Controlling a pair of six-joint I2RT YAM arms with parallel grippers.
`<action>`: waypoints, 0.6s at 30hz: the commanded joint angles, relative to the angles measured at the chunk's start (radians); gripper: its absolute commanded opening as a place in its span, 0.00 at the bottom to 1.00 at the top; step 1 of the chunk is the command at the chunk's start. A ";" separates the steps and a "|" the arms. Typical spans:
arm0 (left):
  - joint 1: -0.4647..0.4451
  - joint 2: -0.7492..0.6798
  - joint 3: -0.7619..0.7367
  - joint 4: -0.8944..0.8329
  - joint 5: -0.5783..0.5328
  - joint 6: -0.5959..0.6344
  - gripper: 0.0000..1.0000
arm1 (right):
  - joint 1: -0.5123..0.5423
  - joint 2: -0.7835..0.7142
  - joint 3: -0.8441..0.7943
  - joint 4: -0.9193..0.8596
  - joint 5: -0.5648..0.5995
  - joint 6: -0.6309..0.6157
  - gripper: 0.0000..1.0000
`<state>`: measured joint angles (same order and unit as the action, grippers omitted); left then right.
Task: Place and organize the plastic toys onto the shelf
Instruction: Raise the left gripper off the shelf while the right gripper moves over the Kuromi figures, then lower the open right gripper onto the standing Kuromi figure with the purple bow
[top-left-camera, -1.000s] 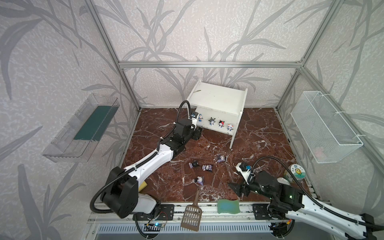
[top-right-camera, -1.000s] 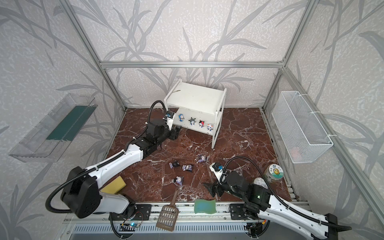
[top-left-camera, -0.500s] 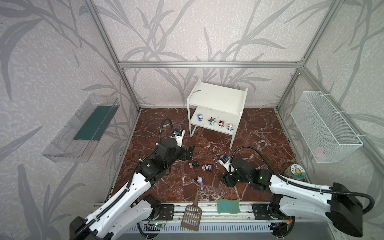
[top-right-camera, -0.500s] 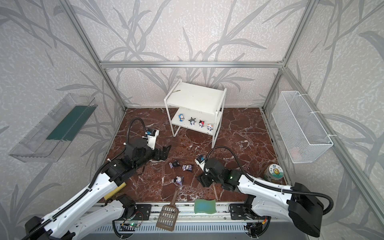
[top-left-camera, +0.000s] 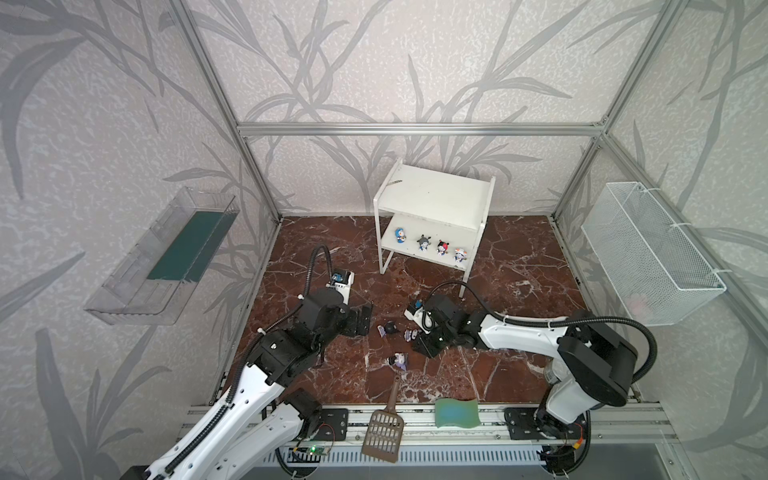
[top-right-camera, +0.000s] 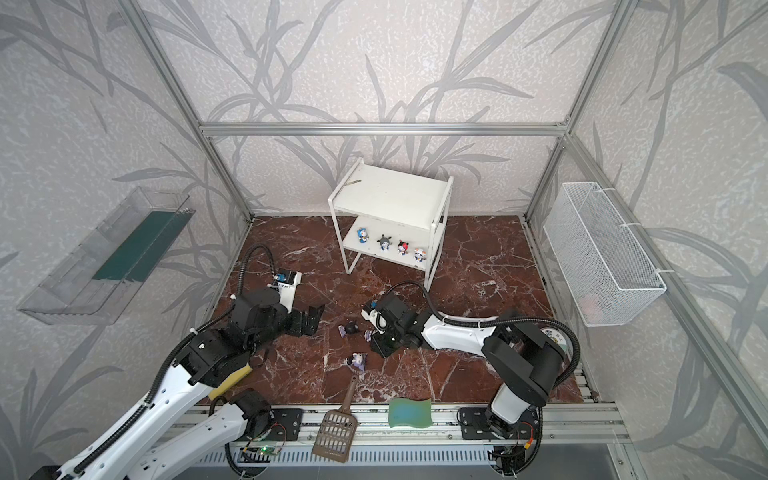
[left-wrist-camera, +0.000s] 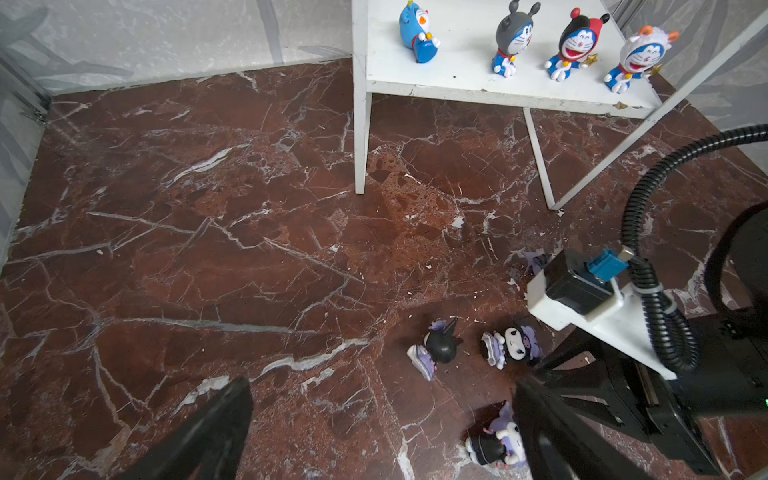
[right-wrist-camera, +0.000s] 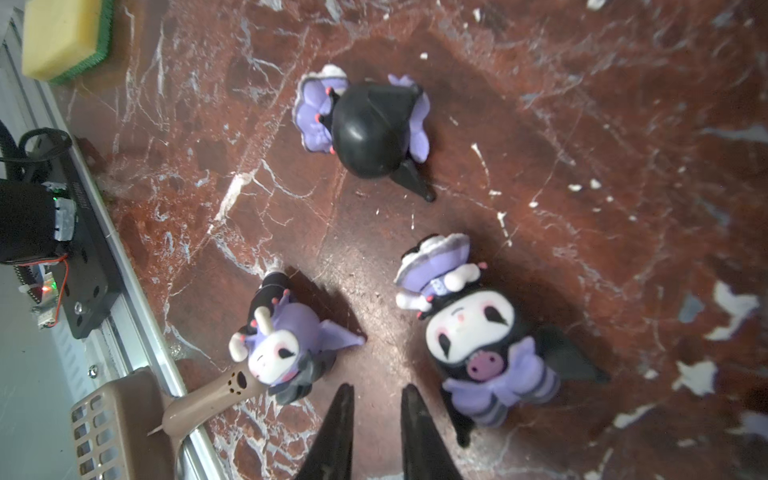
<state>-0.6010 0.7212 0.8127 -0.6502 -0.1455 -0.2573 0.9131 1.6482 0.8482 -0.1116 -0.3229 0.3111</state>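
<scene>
Pointing between two purple toys (right-wrist-camera: 478, 345) at lower centre, the right claw (right-wrist-camera: 378, 388) was slightly open and empty. The left claw (left-wrist-camera: 382, 384) stood fully open, holding nothing.

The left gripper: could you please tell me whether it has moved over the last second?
Yes. The left gripper has pulled back from the lower board of the shelf, toward the front left, and now stands open over the floor.
</scene>
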 joint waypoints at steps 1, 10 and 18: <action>0.001 -0.025 0.014 -0.033 -0.032 0.013 0.99 | 0.007 0.032 0.058 -0.061 0.002 0.038 0.21; 0.000 -0.025 0.011 -0.019 -0.012 0.015 0.99 | -0.042 0.136 0.129 -0.074 0.147 0.055 0.23; 0.001 -0.026 0.007 -0.023 -0.009 0.010 0.99 | -0.060 0.196 0.268 -0.107 0.129 -0.022 0.48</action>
<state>-0.6010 0.7017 0.8127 -0.6586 -0.1513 -0.2436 0.8516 1.8370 1.0748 -0.1814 -0.1875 0.3244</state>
